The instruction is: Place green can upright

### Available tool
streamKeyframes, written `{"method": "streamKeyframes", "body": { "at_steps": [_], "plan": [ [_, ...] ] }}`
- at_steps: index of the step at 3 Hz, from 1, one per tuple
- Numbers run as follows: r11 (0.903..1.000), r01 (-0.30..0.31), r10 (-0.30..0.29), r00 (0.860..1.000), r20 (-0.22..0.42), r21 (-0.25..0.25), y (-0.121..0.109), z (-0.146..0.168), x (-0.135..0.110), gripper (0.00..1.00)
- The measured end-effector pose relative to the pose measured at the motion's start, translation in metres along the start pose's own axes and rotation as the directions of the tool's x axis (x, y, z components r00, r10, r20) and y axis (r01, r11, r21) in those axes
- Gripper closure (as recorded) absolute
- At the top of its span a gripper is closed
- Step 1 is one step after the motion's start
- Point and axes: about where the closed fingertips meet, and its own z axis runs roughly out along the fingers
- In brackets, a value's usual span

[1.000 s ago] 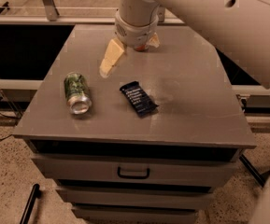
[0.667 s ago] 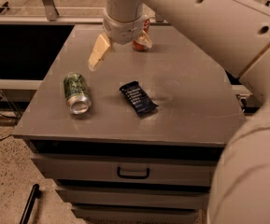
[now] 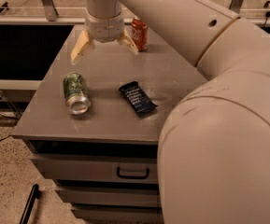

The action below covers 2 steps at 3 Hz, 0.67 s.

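On the grey worktop (image 3: 107,120), toward its left front corner, the green can (image 3: 76,93) lay on its side, one silver end facing the camera. The claw (image 3: 104,45) hung over the rear of the worktop, beyond the can and apart from it, with its pale fingers (image 3: 80,49) spread wide and nothing between them. A red soda can (image 3: 139,34) stood upright at the back, close by the claw. A dark flat packet (image 3: 138,98) lay beside the green can, not touching it. Drawers sat below, one with a dark handle (image 3: 132,173).

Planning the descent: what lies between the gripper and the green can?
Nothing: the camera view shows bare tabletop between the open gripper, at the rear, and the toppled green can.
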Motion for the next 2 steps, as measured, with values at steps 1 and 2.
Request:
{"method": "streamKeyframes", "body": {
  "at_steps": [1, 2],
  "plan": [
    [0.9998, -0.011, 0.011, 1.0, -0.023, -0.019, 0.024, 0.009, 0.0, 0.0],
    [0.9995, 0.011, -0.013, 0.998, -0.067, -0.029, 0.051, 0.033, 0.007, 0.0]
  ]
}}
